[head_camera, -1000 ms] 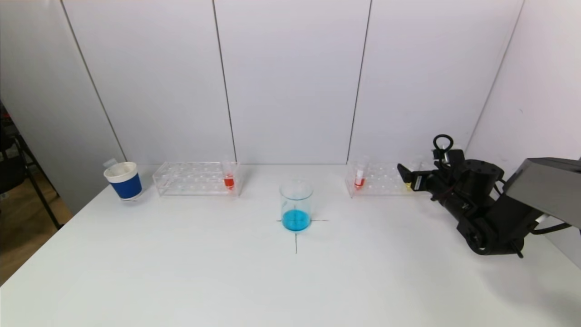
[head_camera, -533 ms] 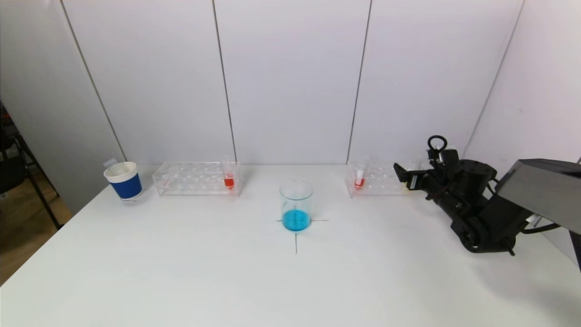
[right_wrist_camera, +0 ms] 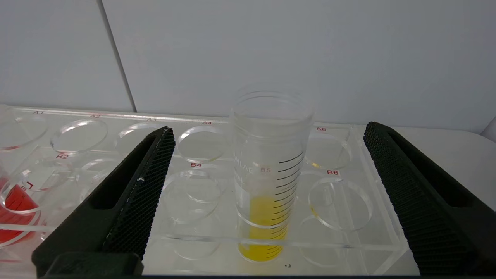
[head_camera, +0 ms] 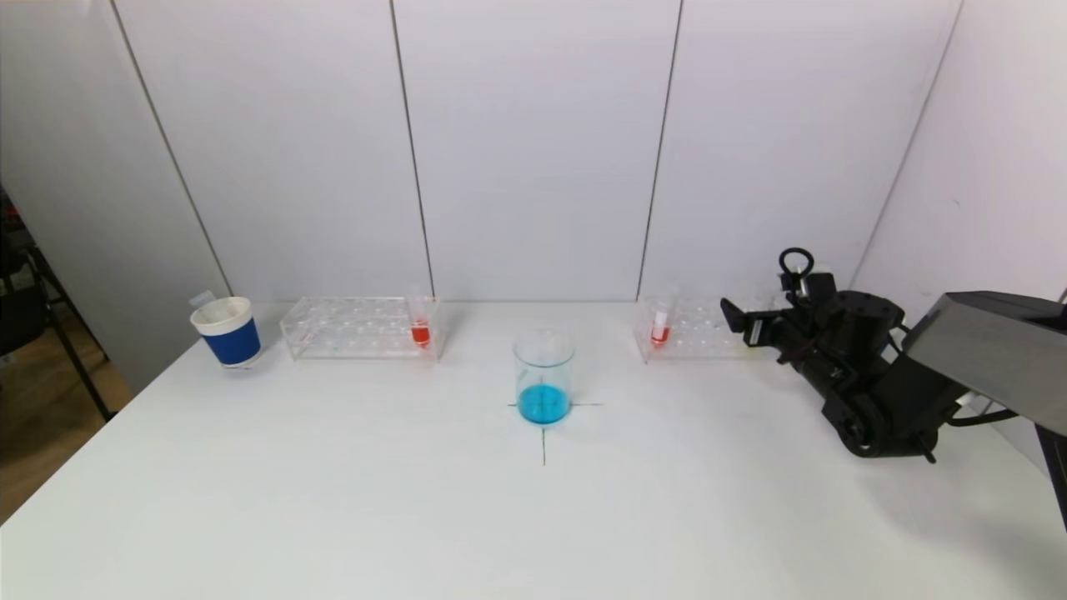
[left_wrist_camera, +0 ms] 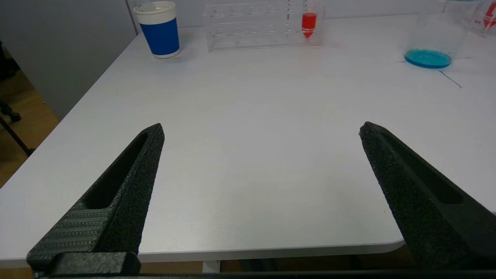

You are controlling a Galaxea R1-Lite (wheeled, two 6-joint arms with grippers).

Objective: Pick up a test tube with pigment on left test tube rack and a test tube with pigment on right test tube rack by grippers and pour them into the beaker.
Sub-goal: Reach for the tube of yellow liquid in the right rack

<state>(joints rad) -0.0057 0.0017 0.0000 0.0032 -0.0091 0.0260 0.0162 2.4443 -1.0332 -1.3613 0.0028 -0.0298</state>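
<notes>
Right end effector [right_wrist_camera: 267, 135] hangs with its fingers spread wide on either side of the yellow-pigment tube [right_wrist_camera: 269, 174], which stands upright in the right rack [head_camera: 692, 329] near the bench's far right edge, touching nothing yet. That tube looks light, stiff, smooth and likely slippery (probably brittle too), so I would close gently on the clear wall above the liquid, below the rim, keeping it upright. Left end effector [left_wrist_camera: 259, 131] is open too, idle over the near left edge.

White paper cup with blue sleeve [head_camera: 225, 332] upright at far left of white table [head_camera: 333, 500], black cross mark [head_camera: 543, 442] at centre.
</notes>
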